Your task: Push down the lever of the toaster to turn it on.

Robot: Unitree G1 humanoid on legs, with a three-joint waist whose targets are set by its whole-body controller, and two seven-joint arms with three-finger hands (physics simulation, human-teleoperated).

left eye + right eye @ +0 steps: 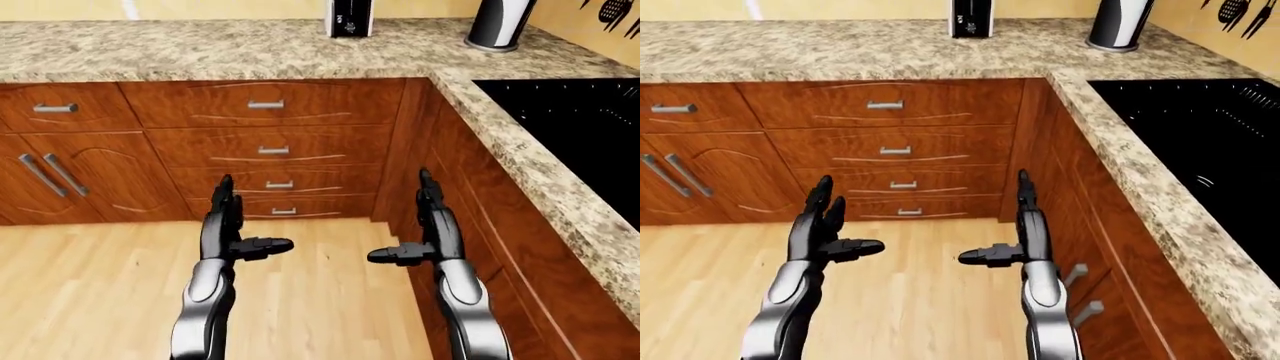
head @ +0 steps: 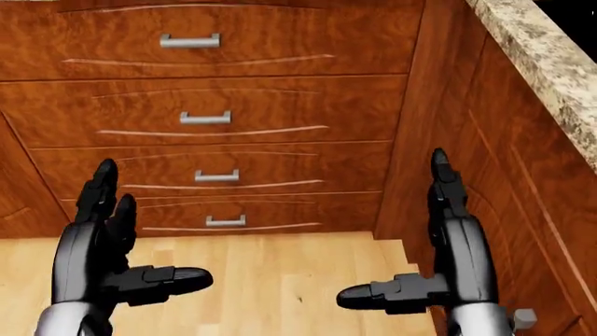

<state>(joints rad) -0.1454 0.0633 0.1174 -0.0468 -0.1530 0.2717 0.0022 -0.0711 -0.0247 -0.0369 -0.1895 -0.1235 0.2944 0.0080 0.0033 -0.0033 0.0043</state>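
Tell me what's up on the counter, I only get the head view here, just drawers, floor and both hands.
Observer: In the left-eye view a black and white boxy appliance stands on the counter at the top edge, cropped. I cannot confirm it is the toaster.
Operator: Anything beside it?
Observer: A black and white cylinder stands to its right, in the counter's corner.
Operator: And along the right side?
Observer: A black cooktop is set into the counter there, at the right edge of the right-eye view.
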